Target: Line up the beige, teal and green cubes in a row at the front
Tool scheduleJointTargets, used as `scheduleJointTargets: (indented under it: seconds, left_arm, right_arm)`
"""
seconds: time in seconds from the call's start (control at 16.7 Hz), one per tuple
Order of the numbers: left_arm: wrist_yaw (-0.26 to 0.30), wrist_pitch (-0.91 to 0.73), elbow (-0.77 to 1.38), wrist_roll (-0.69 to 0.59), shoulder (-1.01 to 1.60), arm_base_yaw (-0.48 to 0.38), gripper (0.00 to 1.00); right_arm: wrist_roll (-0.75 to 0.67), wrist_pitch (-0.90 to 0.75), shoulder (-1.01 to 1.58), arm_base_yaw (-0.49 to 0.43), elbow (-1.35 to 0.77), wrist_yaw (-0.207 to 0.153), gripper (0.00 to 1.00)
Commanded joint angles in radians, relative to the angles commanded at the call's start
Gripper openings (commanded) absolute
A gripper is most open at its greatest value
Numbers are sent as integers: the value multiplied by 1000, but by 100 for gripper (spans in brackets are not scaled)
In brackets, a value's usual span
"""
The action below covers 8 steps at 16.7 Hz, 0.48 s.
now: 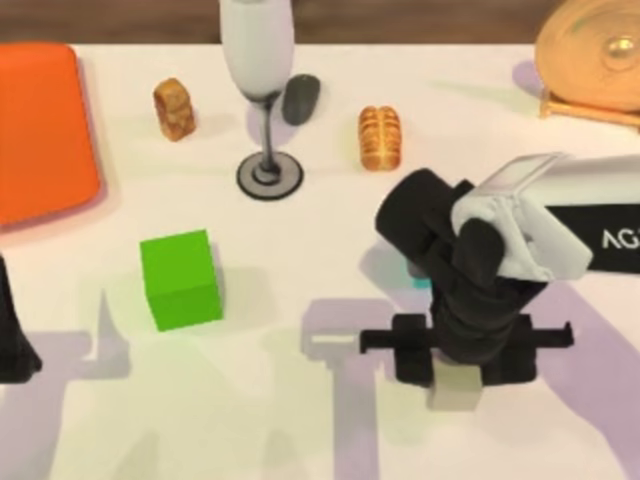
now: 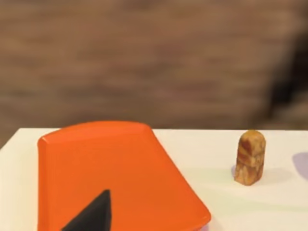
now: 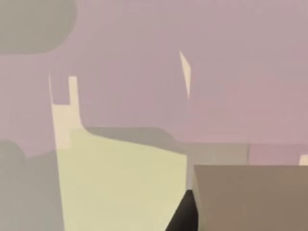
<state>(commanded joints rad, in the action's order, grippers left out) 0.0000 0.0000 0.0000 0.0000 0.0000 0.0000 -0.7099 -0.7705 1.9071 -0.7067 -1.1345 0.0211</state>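
Right gripper [image 1: 455, 375] was found low over the front of the table, on the right half, with the beige cube [image 1: 456, 390] directly beneath it; whether its fingers had closed on the cube or stood apart could not be told, since the wrist body covered them from above and the right wrist view gave only one dark finger edge against a cube face [image 3: 250, 197]. In my judgement the cube sat there because that spot belonged to the front row, and the arm was either setting it down or about to let go.

Far to the left of that gripper, at the table's left edge, the left gripper [image 1: 15, 345] was parked; only a dark part showed, its fingers not legible. Behind it lay an orange tray [image 1: 40, 130], cut off by the frame. Nearer, still well left of the right gripper and slightly behind it, the green cube [image 1: 180, 278] stood alone, not yet in the row.

Further back were a marbled brown block [image 1: 174, 108], a wine glass [image 1: 262, 100] with a dark grey object [image 1: 300, 98] beside it, and a loaf [image 1: 379, 137].

Just behind the right gripper, a sliver of the teal cube [image 1: 421, 283] showed under the arm; its exact place could not be judged. A wooden disc [image 1: 595, 55] sat cropped at the back right.
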Motion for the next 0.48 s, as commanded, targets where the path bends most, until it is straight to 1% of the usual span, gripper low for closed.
scheduleJointTargets:
  seconds: [0.48]
  left_arm:
    - [0,0,0,0,0,0,100]
  right_arm:
    - [0,0,0,0,0,0,98]
